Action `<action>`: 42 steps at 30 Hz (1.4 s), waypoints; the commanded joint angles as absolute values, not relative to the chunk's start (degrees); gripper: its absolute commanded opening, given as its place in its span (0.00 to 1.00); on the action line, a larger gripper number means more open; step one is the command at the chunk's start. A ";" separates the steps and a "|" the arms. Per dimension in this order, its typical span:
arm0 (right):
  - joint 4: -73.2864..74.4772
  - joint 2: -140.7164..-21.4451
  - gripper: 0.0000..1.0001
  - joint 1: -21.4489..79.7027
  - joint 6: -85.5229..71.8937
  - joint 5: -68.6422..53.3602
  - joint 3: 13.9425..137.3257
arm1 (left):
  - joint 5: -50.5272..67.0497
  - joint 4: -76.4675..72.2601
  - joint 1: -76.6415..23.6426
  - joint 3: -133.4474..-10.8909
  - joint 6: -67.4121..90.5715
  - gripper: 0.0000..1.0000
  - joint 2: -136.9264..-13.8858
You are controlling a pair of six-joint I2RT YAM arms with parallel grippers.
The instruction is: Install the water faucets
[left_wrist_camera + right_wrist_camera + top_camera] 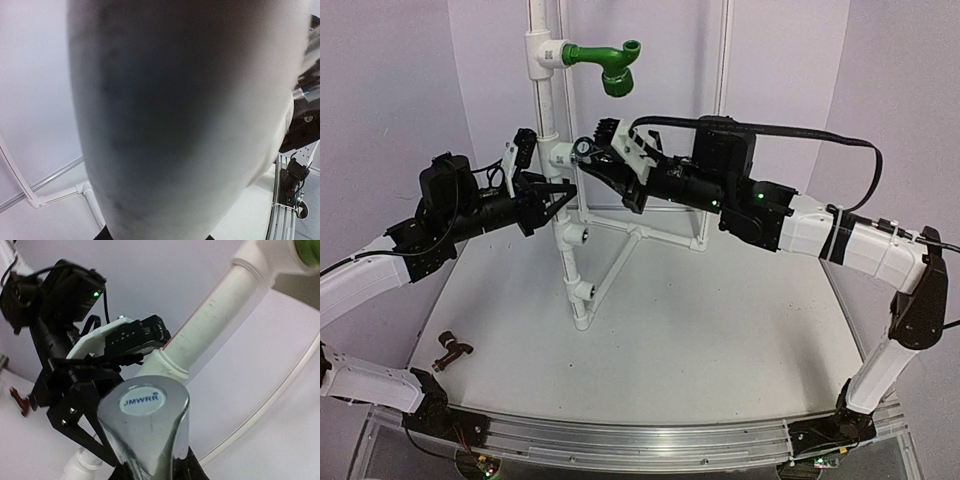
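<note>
Chrome faucet point(584, 149) is held at upper centre of the top view, right at the white tee point(560, 156) of the pipe stand point(563, 240); contact cannot be confirmed. It is grasped by the right tool point(601, 152), which is clenched on its body. Step judged: the chrome faucet is being seated in the tee. Next, the threads must be lined up square and the faucet turned in while the stand is steadied. Left tool point(552, 190) is clenched beside the pipe; whether the pipe is clamped cannot be told. Brown faucet point(451, 350) is left lying on the tabletop point(700, 340), lower left. "JMWRR" is read on the cap badge point(143, 400). The code tag point(547, 52) on the upper fitting is unreadable.
</note>
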State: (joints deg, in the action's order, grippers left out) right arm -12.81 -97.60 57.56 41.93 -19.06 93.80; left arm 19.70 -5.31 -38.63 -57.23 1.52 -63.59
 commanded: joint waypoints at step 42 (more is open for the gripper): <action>-23.34 -83.16 0.96 50.72 -18.15 -22.45 75.17 | 13.87 5.35 -38.94 -53.95 14.10 0.00 -61.72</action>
State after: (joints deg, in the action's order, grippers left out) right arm -27.24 -89.60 50.88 -50.65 -23.48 76.40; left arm 15.16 -6.00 -39.33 -55.86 2.62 -62.19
